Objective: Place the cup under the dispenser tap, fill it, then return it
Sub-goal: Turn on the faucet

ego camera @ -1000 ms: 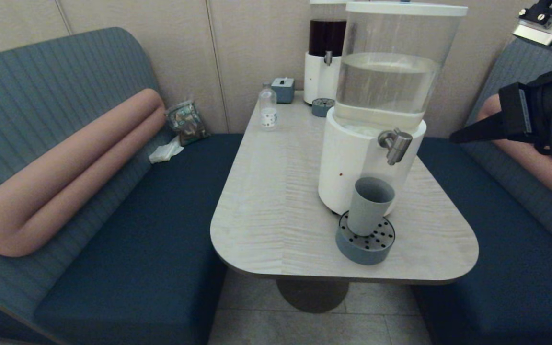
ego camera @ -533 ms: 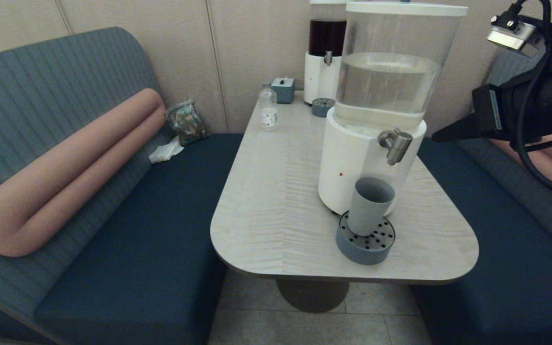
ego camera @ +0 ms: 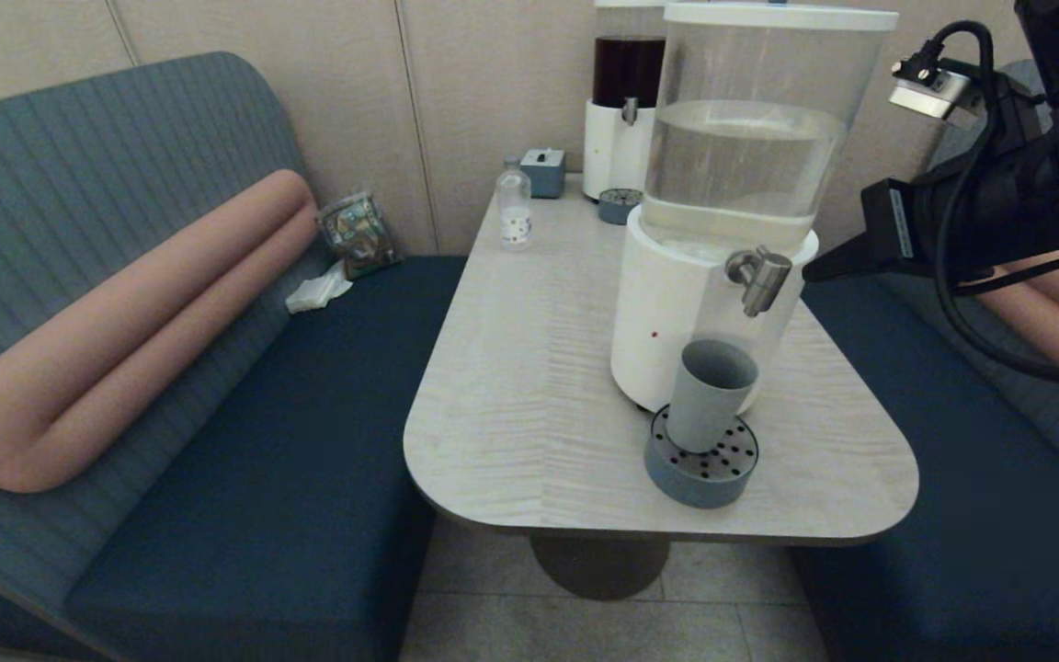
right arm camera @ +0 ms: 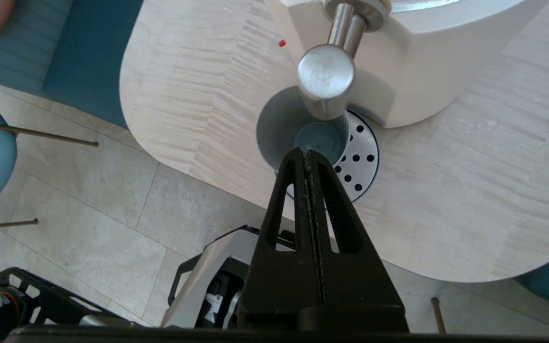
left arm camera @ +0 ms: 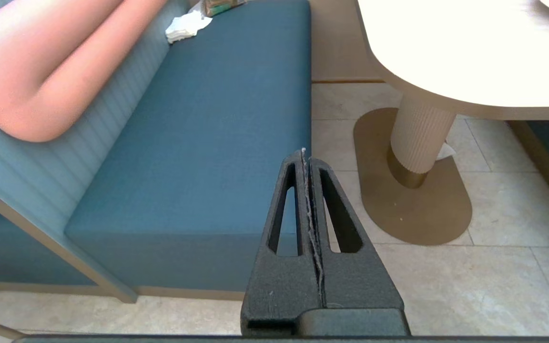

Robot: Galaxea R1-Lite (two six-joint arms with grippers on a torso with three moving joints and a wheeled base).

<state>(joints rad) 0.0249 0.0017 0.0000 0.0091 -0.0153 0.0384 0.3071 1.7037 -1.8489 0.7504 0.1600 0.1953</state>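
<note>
The grey-blue cup (ego camera: 708, 395) (right arm camera: 281, 133) stands upright on the round drip tray (ego camera: 701, 469) (right arm camera: 360, 162), under the brushed-steel dispenser tap (ego camera: 756, 279) (right arm camera: 326, 76) of the white-based dispenser with the clear tank (ego camera: 741, 156). My right gripper (ego camera: 810, 273) (right arm camera: 307, 153) is shut and empty, held in the air just right of the tap and level with it, tips pointing at it. The left gripper (left arm camera: 305, 155) is shut with nothing in it, parked low over the floor beside the bench, out of the head view.
The table (ego camera: 529, 386) also carries a small clear bottle (ego camera: 514, 214), a grey box (ego camera: 544, 172), a second drip tray (ego camera: 620, 205) and a dark-liquid dispenser (ego camera: 626, 101) at the back. Blue benches (ego camera: 290, 460) flank both sides. The table leg (left arm camera: 417, 138) stands near the left gripper.
My right arm has moved leftward and slightly down, bringing its shut gripper close to the tap's right side. Cup and left gripper have not moved.
</note>
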